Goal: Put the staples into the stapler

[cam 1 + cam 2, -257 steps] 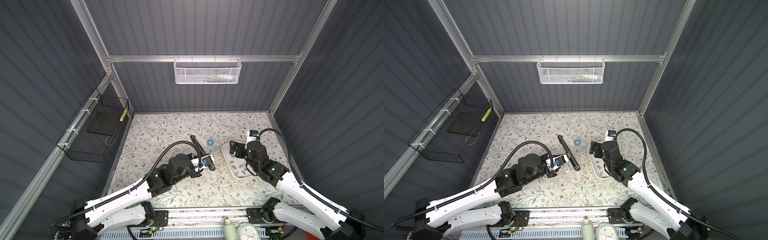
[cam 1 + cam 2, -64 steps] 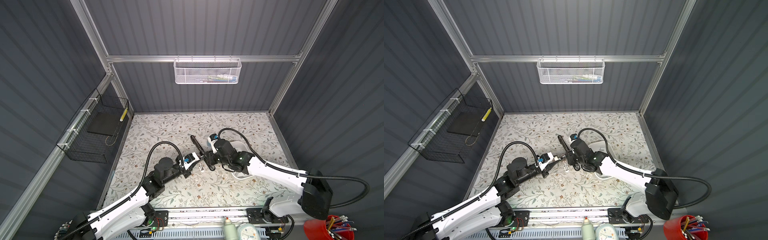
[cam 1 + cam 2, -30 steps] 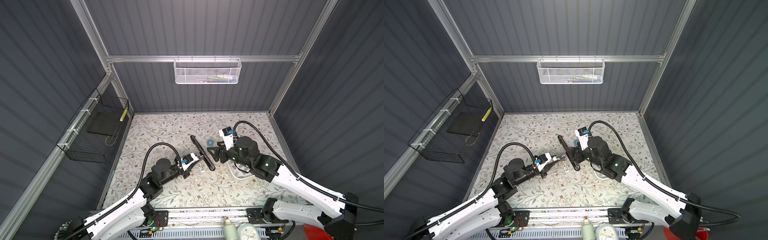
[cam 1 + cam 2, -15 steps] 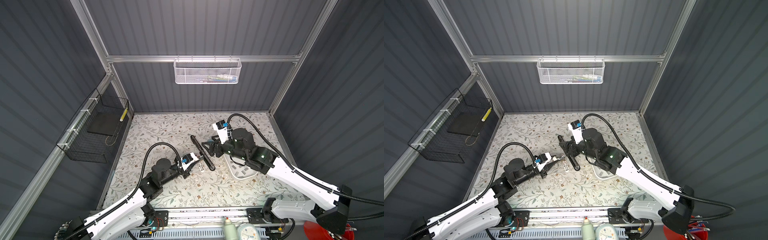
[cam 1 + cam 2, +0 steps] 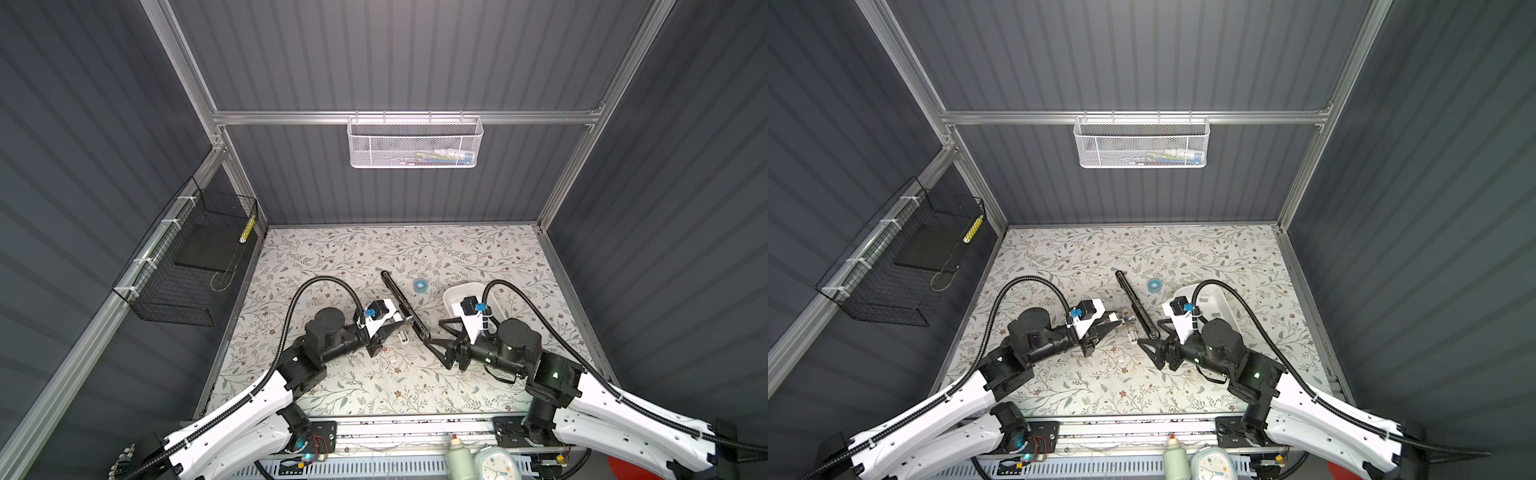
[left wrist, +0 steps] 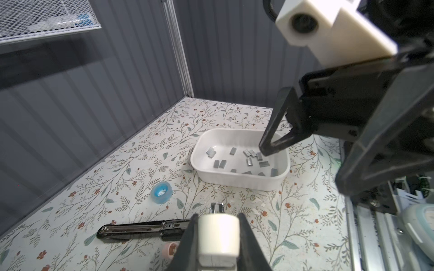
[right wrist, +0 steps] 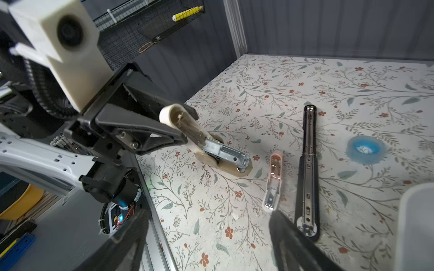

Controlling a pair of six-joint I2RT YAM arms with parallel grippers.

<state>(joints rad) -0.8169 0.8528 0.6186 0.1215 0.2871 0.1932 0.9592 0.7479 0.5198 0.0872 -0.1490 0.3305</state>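
The black stapler (image 5: 402, 304) (image 5: 1137, 305) lies opened out flat on the floral table, its metal channel facing up in the right wrist view (image 7: 308, 164). Several grey staples (image 6: 249, 159) lie loose in a white tray (image 6: 234, 181). My right gripper (image 5: 434, 332) (image 7: 206, 225) is open and empty just in front of the stapler's near end, with one fingertip (image 7: 281, 225) close beside it. My left gripper (image 6: 218, 218) (image 5: 1121, 322) is shut on the raised lid of a cream stapler (image 7: 185, 126), left of the black one.
A small pink stapler (image 7: 273, 178) lies between the cream and black ones. A blue tape roll (image 5: 420, 285) sits beyond the black stapler. The tray (image 5: 453, 293) stands right of it, partly under my right arm. Wire baskets hang on the walls.
My right gripper has swung back from beside the black stapler's middle to its near end and closed a little. The left gripper has turned and shifted slightly.
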